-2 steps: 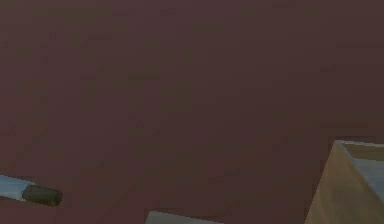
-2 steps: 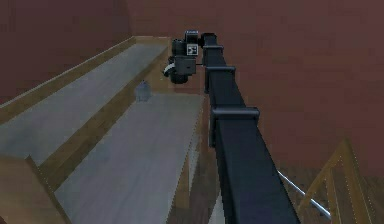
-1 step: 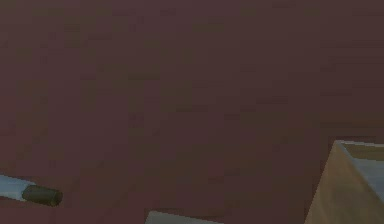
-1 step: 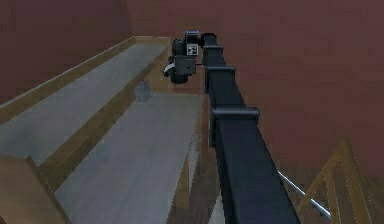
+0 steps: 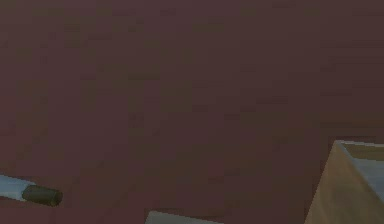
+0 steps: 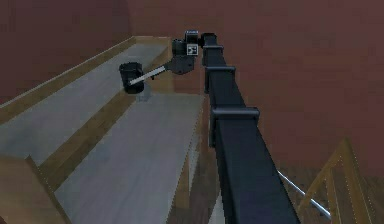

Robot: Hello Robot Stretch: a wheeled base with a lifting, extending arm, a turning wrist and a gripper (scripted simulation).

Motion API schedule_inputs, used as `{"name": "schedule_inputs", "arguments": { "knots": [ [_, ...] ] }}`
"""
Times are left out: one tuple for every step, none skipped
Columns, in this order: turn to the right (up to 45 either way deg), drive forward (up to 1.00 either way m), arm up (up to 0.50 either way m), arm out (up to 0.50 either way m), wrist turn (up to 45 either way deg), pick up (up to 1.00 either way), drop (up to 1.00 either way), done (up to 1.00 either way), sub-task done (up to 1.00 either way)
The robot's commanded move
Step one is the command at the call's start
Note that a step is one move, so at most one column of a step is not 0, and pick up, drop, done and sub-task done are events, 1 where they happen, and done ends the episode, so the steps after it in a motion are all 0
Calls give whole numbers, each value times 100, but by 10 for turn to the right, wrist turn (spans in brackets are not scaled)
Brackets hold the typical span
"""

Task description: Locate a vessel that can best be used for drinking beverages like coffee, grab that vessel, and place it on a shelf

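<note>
A small dark cup-like vessel (image 6: 131, 78) with a round body is at the far end of my gripper (image 6: 145, 74), over the grey surface of a wooden-framed shelf (image 6: 70, 110). The gripper's dark body sits beside the white marker squares, at the end of the long dark arm (image 6: 235, 130). The vessel's base lies close to the shelf surface and the wooden rail. I cannot tell whether it rests there or whether the gripper holds anything.
Dark red-brown wall (image 5: 190, 90) rises ahead and behind the shelf. A light wooden frame corner (image 5: 350, 185) is at the forward view's lower right. A pale rod with a dark tip (image 5: 35, 193) shows at the lower left. Wooden slats (image 6: 335, 185) stand right of the arm.
</note>
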Motion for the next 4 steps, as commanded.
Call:
{"name": "schedule_inputs", "arguments": {
  "knots": [
    [0, 0, 0, 0, -390, 0, 0, 0, 0],
    [0, 0, 0, 0, -390, 0, 0, 0, 0],
    [0, 0, 0, 0, 0, 0, 100, 0, 0],
    [0, 0, 0, -10, 0, 0, 0, 0, 0]
  ]
}}
